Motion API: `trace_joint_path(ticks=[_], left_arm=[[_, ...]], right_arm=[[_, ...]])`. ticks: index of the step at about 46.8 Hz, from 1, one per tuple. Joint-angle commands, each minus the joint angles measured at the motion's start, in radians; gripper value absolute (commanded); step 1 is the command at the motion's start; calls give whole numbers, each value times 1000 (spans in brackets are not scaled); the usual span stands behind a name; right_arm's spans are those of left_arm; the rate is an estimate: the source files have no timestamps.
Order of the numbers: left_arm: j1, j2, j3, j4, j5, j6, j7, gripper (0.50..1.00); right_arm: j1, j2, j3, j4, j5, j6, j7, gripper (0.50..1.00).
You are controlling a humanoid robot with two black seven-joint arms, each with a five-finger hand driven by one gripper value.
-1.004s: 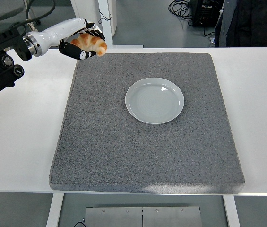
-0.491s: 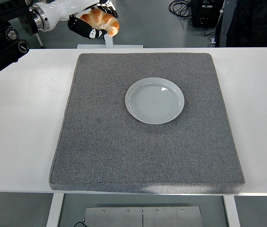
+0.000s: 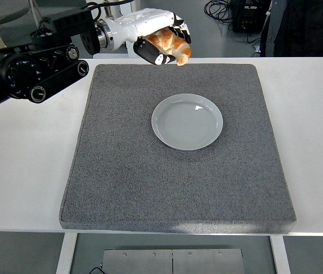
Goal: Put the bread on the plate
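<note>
left robot hand (image 3: 162, 44) grips bread (image 3: 171, 45) | above mat's far edge | plate (image 3: 187, 121) bare

White rectangular table (image 3: 24, 165), near edge along bottom of view. Large dark grey rough-textured square mat (image 3: 150, 177) lies flat on table, covering most of middle; bare white tabletop shows left, right and behind it. Mat's near edge sits just short of table's near edge. Round pale grey-blue shallow plate (image 3: 187, 121) rests on mat, right of centre and toward far half, well inside mat's edges. Small bright glint on plate's inner surface. Plate holds nothing.
</note>
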Motion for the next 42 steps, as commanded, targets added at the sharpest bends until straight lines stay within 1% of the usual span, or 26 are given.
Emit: trace_joint_path(ticks=[1,11,15,20,24,28,42], left_arm=[[2,-30,3,12,0,1,-6,500],[9,-121,20,52,0,6,-6,500],[11,-147,45,64,-2,22,-7,500],[31,-167,63,67,-2,32,-7,500],[43,-178,82,93,1,38,-9,500],[57,-194,105,107,1,50,-24,500],[100,-201,132,118,4,70,-24,500]], right_arm=[[-1,0,0,0,0,0,0,1000],[-1,0,0,0,0,0,0,1000],[-1,0,0,0,0,0,0,1000],[-1,0,0,0,0,0,0,1000],[-1,0,0,0,0,0,0,1000],[1,0,0,0,0,0,0,1000],[-1,0,0,0,0,0,0,1000]])
